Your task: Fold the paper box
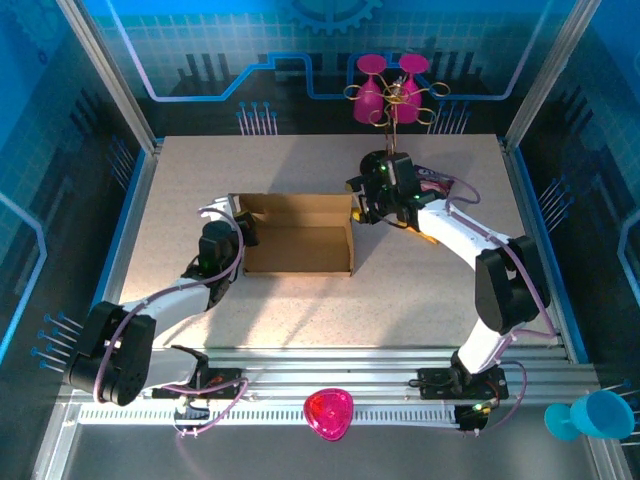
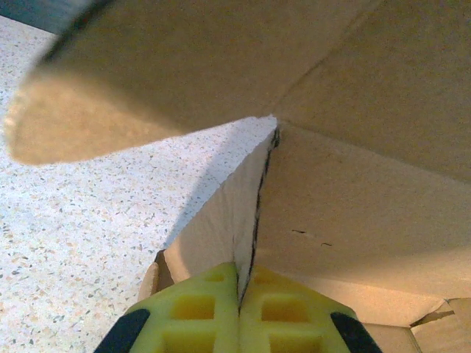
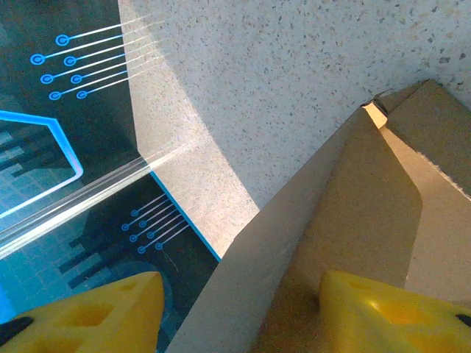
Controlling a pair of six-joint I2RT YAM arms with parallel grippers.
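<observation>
A: Where is the paper box (image 1: pixel 298 245) sitting?

B: It is lying open on the bench (image 1: pixel 300 320), between the two pairs of fingers. The left fingers (image 2: pixel 195 312) are pinching one thin side wall, pressed together on its edge. The right fingers (image 3: pixel 96 312) are standing apart, straddling the opposite wall.

A: How is it going to handle?

B: Light, I'm judging: stiff across panels, giving at creases. Gripping near a crease is looking safest, and squeezing hard is risking a dent.

Brown paper box (image 1: pixel 300 248), yellow fingers (image 2: pixel 195 312)
</observation>
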